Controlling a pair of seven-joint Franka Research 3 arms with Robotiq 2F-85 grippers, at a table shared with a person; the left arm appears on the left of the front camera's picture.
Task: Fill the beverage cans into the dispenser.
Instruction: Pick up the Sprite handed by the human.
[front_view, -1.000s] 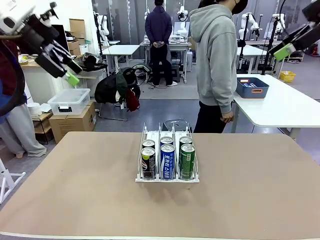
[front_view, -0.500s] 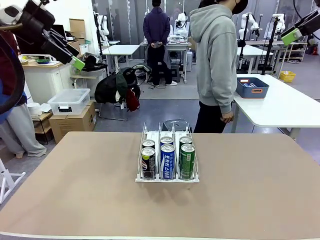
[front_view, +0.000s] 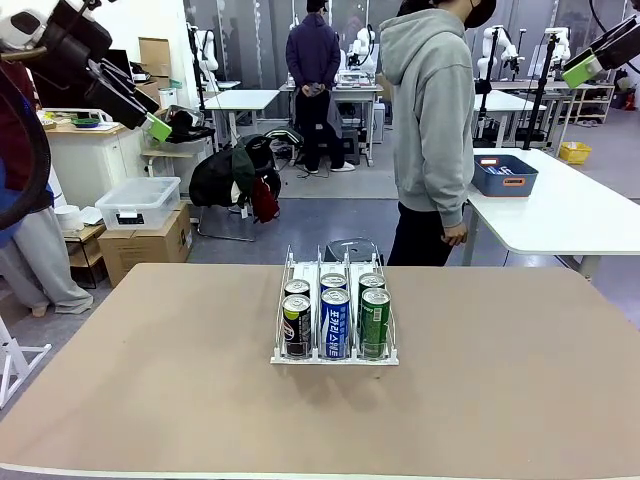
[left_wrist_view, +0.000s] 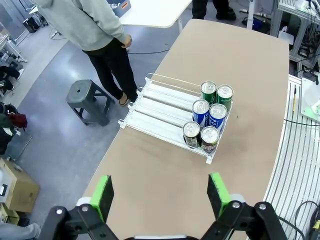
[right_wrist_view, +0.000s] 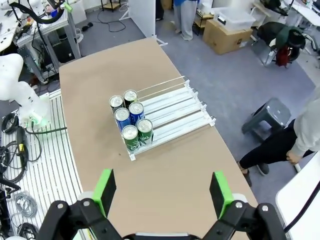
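The dispenser (front_view: 335, 352) sits mid-table with several beverage cans at its front lip, two per lane: black (front_view: 297, 326), blue-and-white (front_view: 335, 323) and green (front_view: 375, 322). My left gripper (front_view: 152, 125) hangs high at the upper left, far from the rack. High at the upper right is my right gripper (front_view: 583, 69). From above, the left gripper (left_wrist_view: 161, 195) stands open and empty over the table, with the dispenser (left_wrist_view: 160, 107) and cans (left_wrist_view: 208, 117) far beyond. The right gripper (right_wrist_view: 162, 192) is likewise open and empty, looking down on the dispenser (right_wrist_view: 175, 107) and cans (right_wrist_view: 131, 120).
A person in a grey hoodie (front_view: 432, 120) stands at the table's far edge behind the rack. A grey stool (left_wrist_view: 90, 100) stands beside that edge. A blue bin (front_view: 504, 175) rests on a white side table at the right. Wide bare tabletop surrounds the rack.
Both arms rose and drew back toward the upper corners between one second and half a second ago. Since then nothing has moved.
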